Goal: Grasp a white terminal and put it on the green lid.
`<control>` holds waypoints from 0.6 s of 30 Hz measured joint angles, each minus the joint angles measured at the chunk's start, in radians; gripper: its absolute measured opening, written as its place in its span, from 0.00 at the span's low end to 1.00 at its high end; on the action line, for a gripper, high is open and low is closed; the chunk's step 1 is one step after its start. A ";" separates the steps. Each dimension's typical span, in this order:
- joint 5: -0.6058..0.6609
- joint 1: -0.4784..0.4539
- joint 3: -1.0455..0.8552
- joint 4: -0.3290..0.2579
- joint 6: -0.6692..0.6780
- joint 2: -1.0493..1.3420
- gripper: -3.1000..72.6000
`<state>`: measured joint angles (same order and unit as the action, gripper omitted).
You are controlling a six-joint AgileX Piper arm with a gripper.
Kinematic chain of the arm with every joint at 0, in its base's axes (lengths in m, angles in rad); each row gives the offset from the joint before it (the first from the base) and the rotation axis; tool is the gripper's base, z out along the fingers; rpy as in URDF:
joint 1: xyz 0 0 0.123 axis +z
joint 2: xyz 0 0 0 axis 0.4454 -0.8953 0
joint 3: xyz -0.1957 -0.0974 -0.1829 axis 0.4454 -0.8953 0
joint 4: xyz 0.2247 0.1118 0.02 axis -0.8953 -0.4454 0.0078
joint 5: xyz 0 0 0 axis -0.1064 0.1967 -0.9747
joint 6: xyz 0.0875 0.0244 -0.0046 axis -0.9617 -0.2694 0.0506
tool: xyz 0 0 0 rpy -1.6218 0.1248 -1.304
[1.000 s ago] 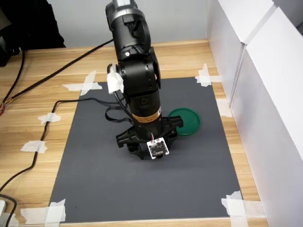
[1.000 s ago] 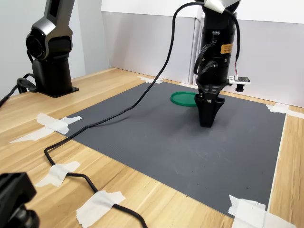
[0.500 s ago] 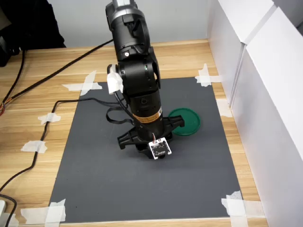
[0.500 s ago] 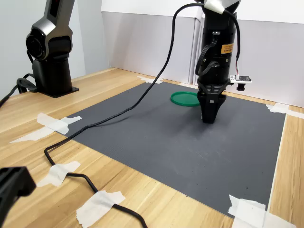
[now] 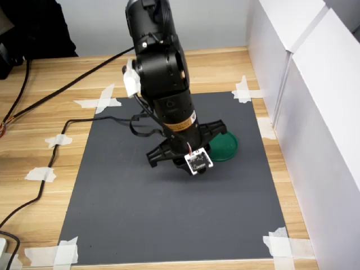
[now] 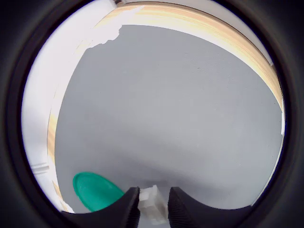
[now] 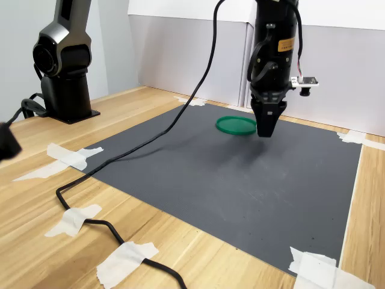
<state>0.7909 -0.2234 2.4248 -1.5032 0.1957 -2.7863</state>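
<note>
Gripper (image 6: 153, 209) clamped on the white terminal (image 6: 151, 203) — held clear of the mat (image 7: 228, 174), we judged, for carrying. Green lid (image 7: 236, 125) lay just beside — we saw nothing on it.

A robot lab, wooden table (image 5: 50, 118), dark mat (image 5: 169, 225) taped down, white boards (image 5: 315, 84), loose cable (image 7: 138, 144)

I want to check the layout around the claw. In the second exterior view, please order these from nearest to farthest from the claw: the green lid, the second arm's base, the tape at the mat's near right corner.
1. Green lid: just beside the claw, to the second exterior view's left.
2. Corner tape: low right, at the mat's near edge.
3. Second arm's base: far left, on the wood.
</note>
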 joint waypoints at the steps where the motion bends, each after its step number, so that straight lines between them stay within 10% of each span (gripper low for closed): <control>1: 0.019 0.008 0.000 0.009 0.008 0.007 0.33; 18: 0.033 0.184 -0.128 0.039 0.003 0.077 0.32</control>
<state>0.8236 -0.0396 2.2964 -1.4643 0.1987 -2.7089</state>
